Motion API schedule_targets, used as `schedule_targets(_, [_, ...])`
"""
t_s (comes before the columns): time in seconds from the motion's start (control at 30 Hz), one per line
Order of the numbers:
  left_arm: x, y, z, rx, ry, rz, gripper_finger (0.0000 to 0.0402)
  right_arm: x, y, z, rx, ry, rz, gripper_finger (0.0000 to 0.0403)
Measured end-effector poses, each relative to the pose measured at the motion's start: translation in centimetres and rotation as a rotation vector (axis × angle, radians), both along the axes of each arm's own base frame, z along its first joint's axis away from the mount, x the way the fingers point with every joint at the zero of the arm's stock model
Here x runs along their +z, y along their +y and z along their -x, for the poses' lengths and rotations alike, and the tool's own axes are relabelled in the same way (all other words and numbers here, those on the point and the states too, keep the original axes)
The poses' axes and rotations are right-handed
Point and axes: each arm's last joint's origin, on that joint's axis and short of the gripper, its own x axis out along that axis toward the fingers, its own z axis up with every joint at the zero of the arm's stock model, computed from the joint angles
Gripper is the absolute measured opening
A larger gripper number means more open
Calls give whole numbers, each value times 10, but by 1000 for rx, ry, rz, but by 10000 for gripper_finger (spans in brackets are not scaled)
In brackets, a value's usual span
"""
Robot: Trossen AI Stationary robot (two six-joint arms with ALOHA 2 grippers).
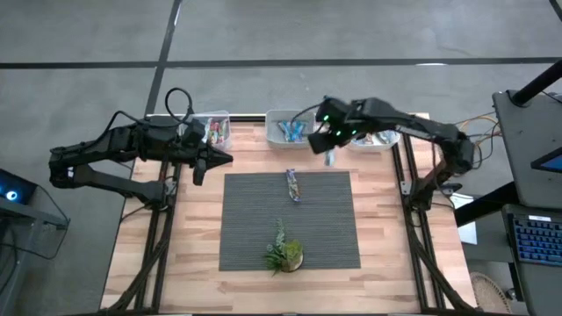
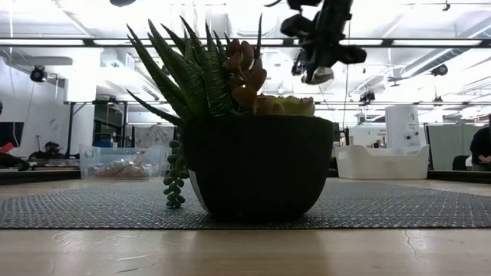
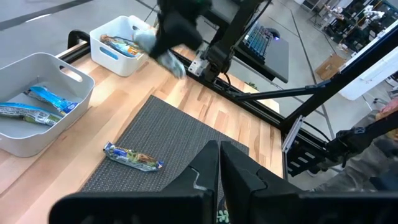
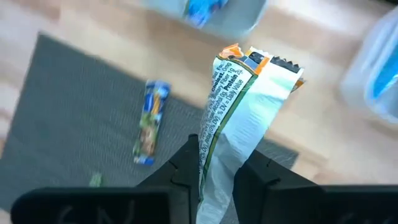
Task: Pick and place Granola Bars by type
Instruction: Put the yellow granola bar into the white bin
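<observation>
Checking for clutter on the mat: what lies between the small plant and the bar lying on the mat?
Nothing: in the high view, only bare grey mat separates the plant from the bar.

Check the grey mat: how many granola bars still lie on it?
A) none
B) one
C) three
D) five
B: the high view shows a single granola bar lying on the grey mat, with only the small plant besides it; the right gripper holds another bar up off the table.
</observation>
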Motion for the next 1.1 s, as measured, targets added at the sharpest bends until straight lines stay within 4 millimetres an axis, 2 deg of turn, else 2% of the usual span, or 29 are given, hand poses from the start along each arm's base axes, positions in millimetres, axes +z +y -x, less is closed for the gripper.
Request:
schedule_targets(0.17, [0,0,0,-1,0,0,0,18,-21,26,-72,-48,34,54])
schedule_targets(0.3, [0,0,0,0,0,0,0,22,-35,41,-100,-32,47,54])
schedule_targets(0.77, [0,0,0,7,-1,22,0,12,-87,73,-188,61,44,54])
schedule_targets(1.1, [0,0,0,10,-2,29,0,11,-121,114,-287,110,23,54])
